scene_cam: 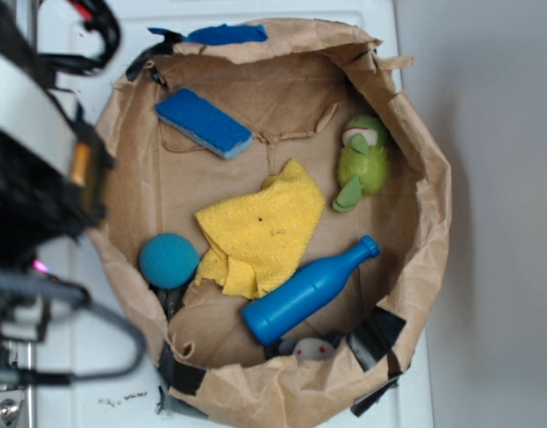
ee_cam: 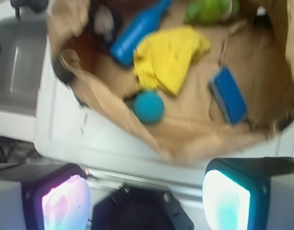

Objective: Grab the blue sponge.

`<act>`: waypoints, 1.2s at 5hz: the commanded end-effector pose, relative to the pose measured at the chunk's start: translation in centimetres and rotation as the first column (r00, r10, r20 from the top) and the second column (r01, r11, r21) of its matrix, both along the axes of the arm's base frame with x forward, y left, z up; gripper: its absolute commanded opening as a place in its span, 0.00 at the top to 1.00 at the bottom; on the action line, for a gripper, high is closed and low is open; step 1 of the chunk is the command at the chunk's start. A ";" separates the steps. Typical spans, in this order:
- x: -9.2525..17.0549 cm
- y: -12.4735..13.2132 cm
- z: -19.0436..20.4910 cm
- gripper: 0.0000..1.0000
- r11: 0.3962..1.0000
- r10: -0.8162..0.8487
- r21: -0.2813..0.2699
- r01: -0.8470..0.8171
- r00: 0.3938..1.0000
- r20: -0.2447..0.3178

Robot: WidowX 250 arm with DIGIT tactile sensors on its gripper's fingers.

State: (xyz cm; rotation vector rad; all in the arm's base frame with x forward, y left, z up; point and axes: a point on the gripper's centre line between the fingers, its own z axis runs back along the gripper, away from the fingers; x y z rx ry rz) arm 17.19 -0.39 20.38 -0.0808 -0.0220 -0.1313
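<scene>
Lying flat inside a brown paper bag point(scene_cam: 425, 178) with rolled-down walls: one blue sponge point(scene_cam: 203, 122), alone against the bag's far-left corner in the exterior view, long side slanted, paler bottom layer showing along its lower edge. Counting the rest on the bag floor: one yellow cloth point(scene_cam: 256, 227) crumpled in the middle, one teal ball point(scene_cam: 168, 260) just beside the cloth's left edge, one blue bottle point(scene_cam: 307, 292) on its side touching the cloth's lower corner with its neck aimed up and right, one green plush toy point(scene_cam: 363, 163) against the right wall, and one small grey-white object point(scene_cam: 311, 348) half hidden by the near wall, too obscured to name. Stuck to the bag's top rim, one strip of blue tape point(scene_cam: 227, 35); along the lower rim, several patches of black tape point(scene_cam: 376, 337). Seen from the wrist camera, blurred: the same sponge point(ee_cam: 229, 95) right of centre, the ball point(ee_cam: 149, 107) left of it, the cloth point(ee_cam: 168, 56) beyond. Held outside the bag, over the white surface point(scene_cam: 86, 392) near the rim: the gripper point(ee_cam: 144, 201), spread wide, its two glowing pads point(ee_cam: 224, 201) at the bottom corners of the wrist view with nothing between them. Sponge well apart from the claw, ahead of it and nearer the right-hand pad in the wrist view, untouched. In the exterior view, only dark arm parts and cables at the left edge, fingers not discernible.
</scene>
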 end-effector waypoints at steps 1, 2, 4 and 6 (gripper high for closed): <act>2.8 -0.3 1.1 0.00 1.000 0.030 0.008 -0.030 0.999 0.023; 2.8 -0.3 1.1 0.00 1.000 0.030 0.008 -0.030 0.999 0.023; 2.8 -0.3 1.1 0.00 1.000 0.030 0.008 -0.030 0.999 0.023; 11.0 2.3 -2.0 0.00 0.999 -0.020 0.042 0.020 1.000 0.009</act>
